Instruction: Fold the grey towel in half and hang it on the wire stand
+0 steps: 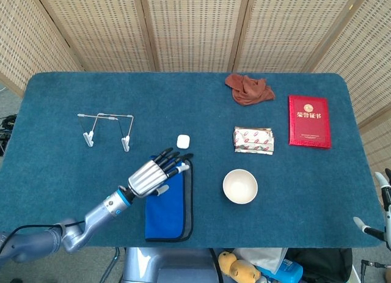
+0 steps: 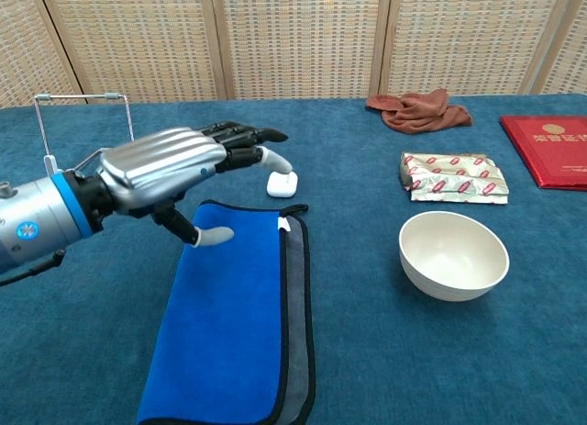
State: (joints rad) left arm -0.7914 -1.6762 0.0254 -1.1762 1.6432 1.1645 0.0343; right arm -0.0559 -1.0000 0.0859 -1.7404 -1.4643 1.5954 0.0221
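Observation:
The towel (image 1: 168,203) (image 2: 229,324) lies near the table's front edge. It is folded, with a blue face on top and a grey layer showing along its right side. My left hand (image 1: 156,173) (image 2: 174,173) is over its far left corner, fingers stretched forward and apart, holding nothing; whether it touches the cloth I cannot tell. The wire stand (image 1: 107,127) (image 2: 83,122) stands upright to the far left of the towel, apart from the hand. My right hand (image 1: 376,206) shows only partly at the right edge of the head view, off the table, fingers apart and holding nothing.
A small white case (image 1: 182,140) (image 2: 282,183) sits just beyond the towel's far edge. A white bowl (image 1: 239,186) (image 2: 452,253) stands right of the towel. Further back lie a snack packet (image 1: 253,139), a red booklet (image 1: 309,121) and a crumpled brown cloth (image 1: 248,89).

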